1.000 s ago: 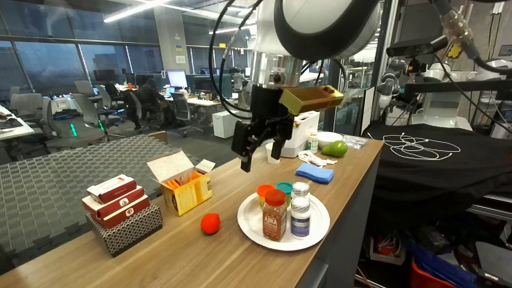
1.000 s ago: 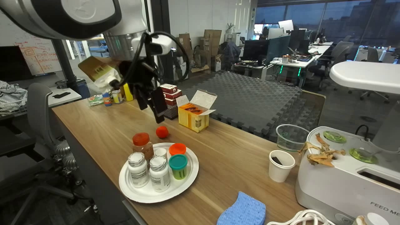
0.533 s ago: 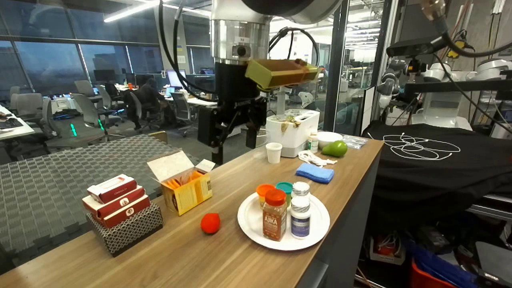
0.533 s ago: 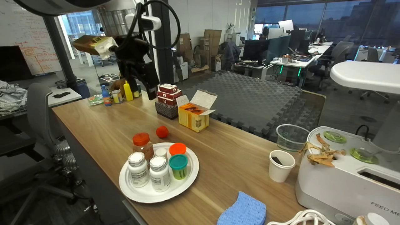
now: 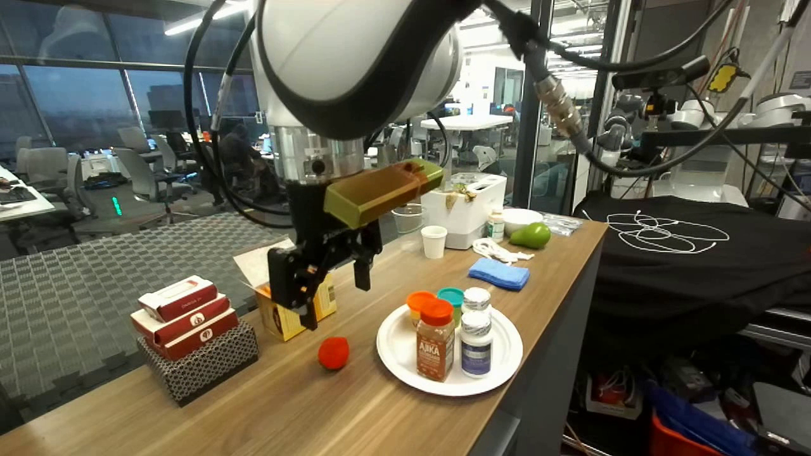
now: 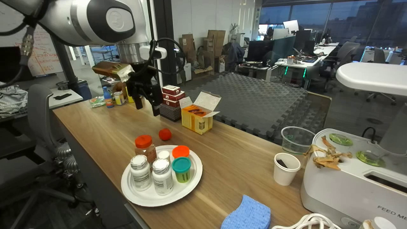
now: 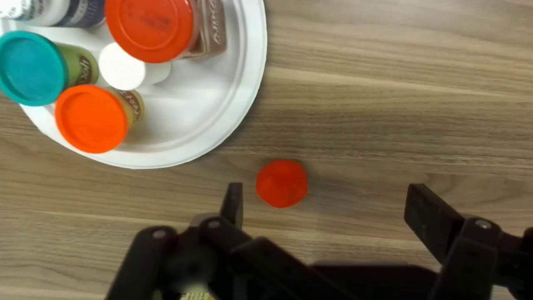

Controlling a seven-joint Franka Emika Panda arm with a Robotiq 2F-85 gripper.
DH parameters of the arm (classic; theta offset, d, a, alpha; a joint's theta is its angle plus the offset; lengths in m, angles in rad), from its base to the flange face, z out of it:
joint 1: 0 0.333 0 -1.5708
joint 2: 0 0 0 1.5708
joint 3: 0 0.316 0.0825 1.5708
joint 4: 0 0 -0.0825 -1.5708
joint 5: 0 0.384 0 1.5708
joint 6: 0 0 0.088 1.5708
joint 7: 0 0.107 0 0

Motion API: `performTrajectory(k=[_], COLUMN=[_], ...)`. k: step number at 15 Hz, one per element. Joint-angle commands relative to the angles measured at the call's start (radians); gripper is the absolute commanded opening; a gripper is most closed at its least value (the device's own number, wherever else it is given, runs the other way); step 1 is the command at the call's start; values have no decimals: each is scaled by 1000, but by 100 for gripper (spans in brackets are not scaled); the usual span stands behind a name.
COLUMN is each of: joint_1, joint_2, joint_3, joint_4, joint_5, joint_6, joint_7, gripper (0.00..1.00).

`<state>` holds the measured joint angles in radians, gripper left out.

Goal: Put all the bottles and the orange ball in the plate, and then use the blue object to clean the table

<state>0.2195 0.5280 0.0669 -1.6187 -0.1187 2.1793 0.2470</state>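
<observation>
plate (image 5: 394,364): round, white, shallow-rimmed; near right on the wood-grained desk (image 5: 361,411), in an exterior view.

spice bottle (image 5: 436,348): upright on the plate's near side; red cap, reddish-brown contents; label reads "ajika", the smaller line beneath unreadable.

blue-labelled bottle (image 5: 476,353): upright, just right of it; white cap with a printed band; label text too small to read.

white bottle (image 5: 476,299): upright behind the last, mostly hidden; white cap.

small white bottle (image 7: 125,68): on the plate in the wrist view, between the spice bottle and the orange-lidded tub (image 7: 91,118).

teal-lidded tub (image 7: 33,68): on the plate; in the wrist view "doh" is legible on its side; the orange-lidded tub's print shows only in part.

orange ball (image 5: 333,353): on the desk, left of the plate and apart from it; smooth, bright red-orange, not quite round.

gripper (image 7: 325,196): raised over the desk near the ball, jaws spread wide, holding nothing.

box stack (image 5: 190,313): left; dark red and white cartons, lettering too small to read.

yellow box (image 5: 325,299): flaps raised, partly hidden behind the gripper.

blue sponge (image 5: 499,273): on the desk beyond the plate; flat, light blue, pitted.

white machine (image 5: 466,221): far end; front lettering (image 6: 391,212), in an exterior view, reads "feed me".

whiteboard (image 6: 47,60): far background in an exterior view; red handwriting, illegible.
</observation>
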Motion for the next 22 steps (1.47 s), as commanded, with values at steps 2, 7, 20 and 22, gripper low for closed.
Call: performTrajectory(k=[2, 7, 20, 22], joint_1=[6, -2, -11, -12], joint_2=[123, 201, 316, 320], joint_3=[-6, -6, -38, -40], joint_4=[154, 220, 301, 300], joint_5=[17, 43, 63, 64], joint_6=[-11, 12, -4, -6], joint_7=[-2, -1, 6, 6], gripper=[100, 100, 100, 74])
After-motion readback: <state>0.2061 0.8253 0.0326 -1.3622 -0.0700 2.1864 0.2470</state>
